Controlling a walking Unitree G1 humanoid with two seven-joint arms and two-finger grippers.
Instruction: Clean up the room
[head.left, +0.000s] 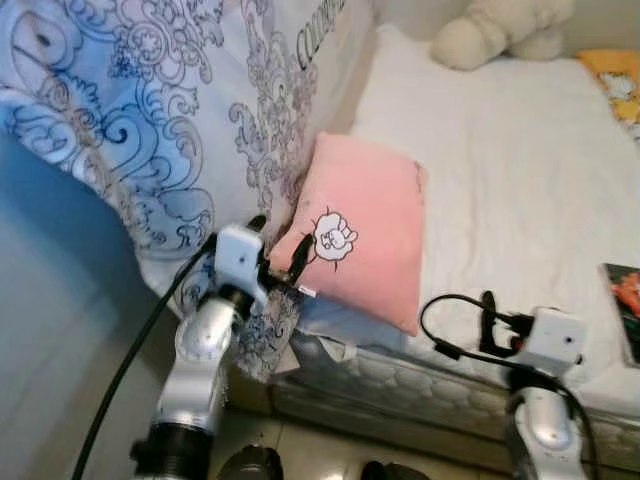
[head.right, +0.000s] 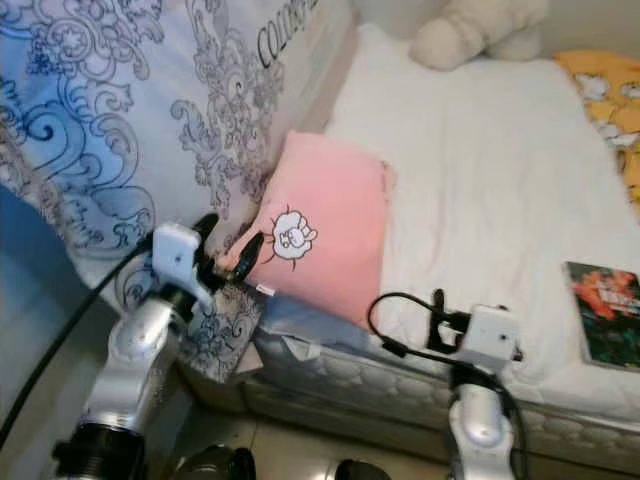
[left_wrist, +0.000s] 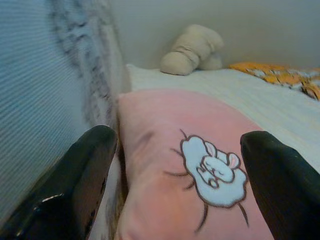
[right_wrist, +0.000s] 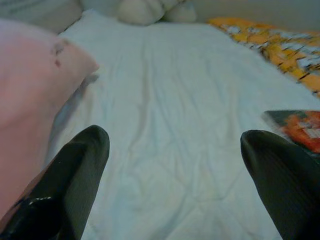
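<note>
My left gripper (left_wrist: 177, 185): fingers (left_wrist: 65, 185) wide open, empty, at the pink bunny pillow (head.left: 365, 235) on the bed (head.left: 500, 170) edge. Right gripper (right_wrist: 175, 185): fingers spread, empty, over the sheet.

Pink bunny-print pillow (head.left: 368, 230) flat on white bed's (head.left: 500, 170) near edge

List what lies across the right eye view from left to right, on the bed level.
Patterned blue-and-white duvet → left gripper at the pillow's near corner → pink pillow with a bunny picture → right gripper over the white sheet → book at the right edge.
</note>
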